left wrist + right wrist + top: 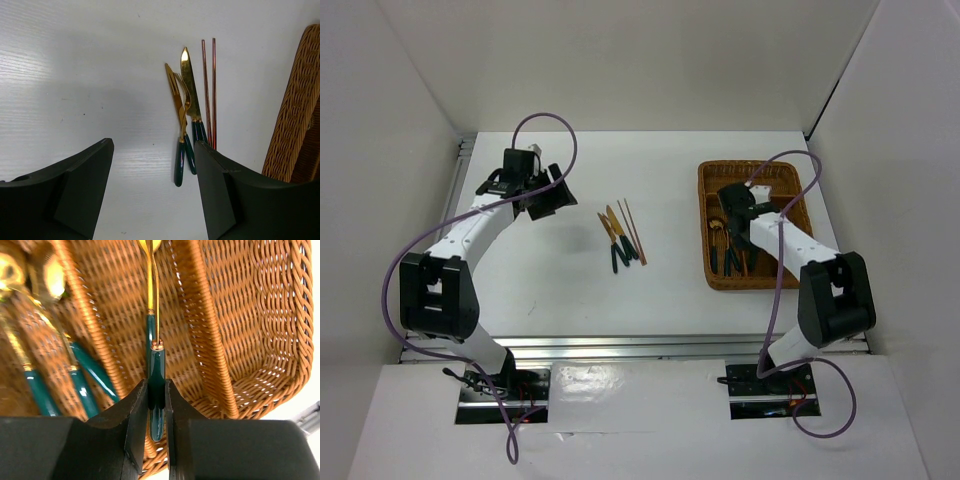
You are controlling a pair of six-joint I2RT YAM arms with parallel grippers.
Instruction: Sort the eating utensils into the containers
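The brown wicker tray (706, 205) stands at the right. My right gripper (733, 203) hovers over it, shut on the dark green handle of a gold-stemmed utensil (156, 370) that hangs in a middle compartment; its head is cut off at the frame's top. Several green-handled utensils (82, 382) lie in the compartment to the left. On the table a gold knife (190, 85), a fork (182, 107), a third gold piece and two brown chopsticks (209, 90) lie together (617, 240). My left gripper (546, 196) is open and empty, left of them, above the table (154, 150).
White walls enclose the table on three sides. The tray's woven wall (295, 110) rises just right of the chopsticks. A metal rail (620, 345) runs along the near edge. Purple cables loop over both arms.
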